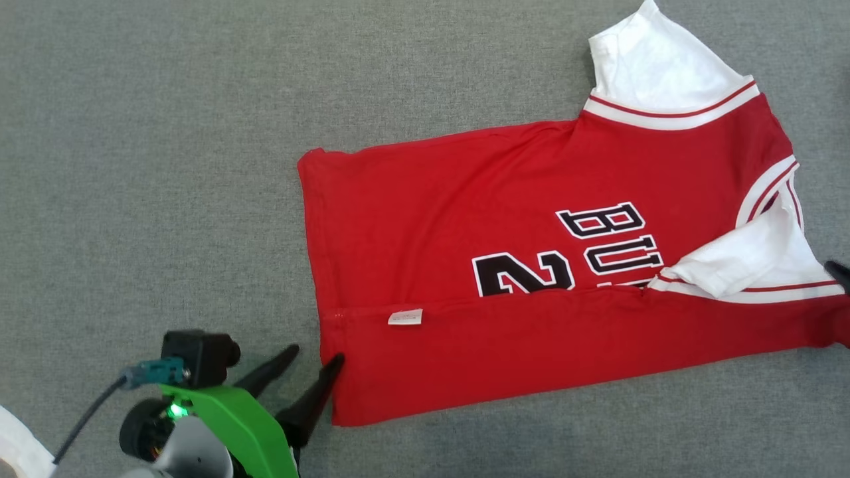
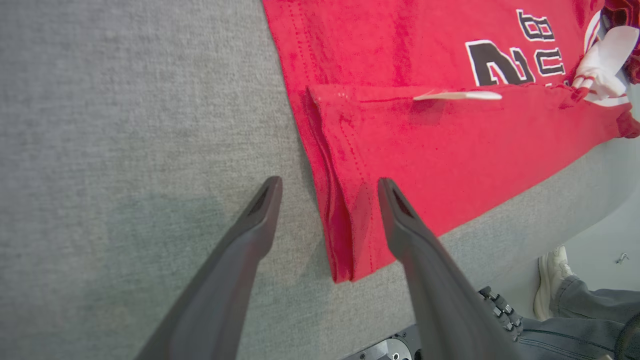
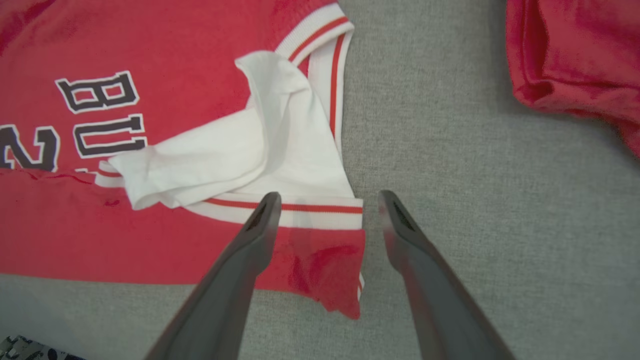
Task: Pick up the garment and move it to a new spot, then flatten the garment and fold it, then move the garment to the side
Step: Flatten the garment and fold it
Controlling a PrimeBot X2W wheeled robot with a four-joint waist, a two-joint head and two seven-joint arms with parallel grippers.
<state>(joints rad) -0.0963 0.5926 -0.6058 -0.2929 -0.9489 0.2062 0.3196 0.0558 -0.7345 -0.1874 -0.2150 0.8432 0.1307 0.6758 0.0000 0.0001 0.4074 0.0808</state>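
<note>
The red jersey with white sleeves and black lettering [image 1: 465,265] lies flat on the grey felt-like surface [image 1: 166,166]. It fills the middle and right of the head view, hem at the left and sleeves at the right. Its lower long side is folded up over the front, cutting across the black numeral. A small white label [image 1: 405,317] sits on that fold line.

My left gripper [image 1: 317,355] is at the lower left of the head view, jaws spread wide and pinching nothing. In the left wrist view one finger [image 2: 405,225] lies over the folded hem corner and the other over bare surface.

My right gripper [image 3: 328,197] also has its jaws spread. They stand astride the jersey's striped shoulder corner at mid-frame of the right wrist view, gripping nothing. A second red cloth [image 3: 575,60] lies in that view's upper right.
</note>
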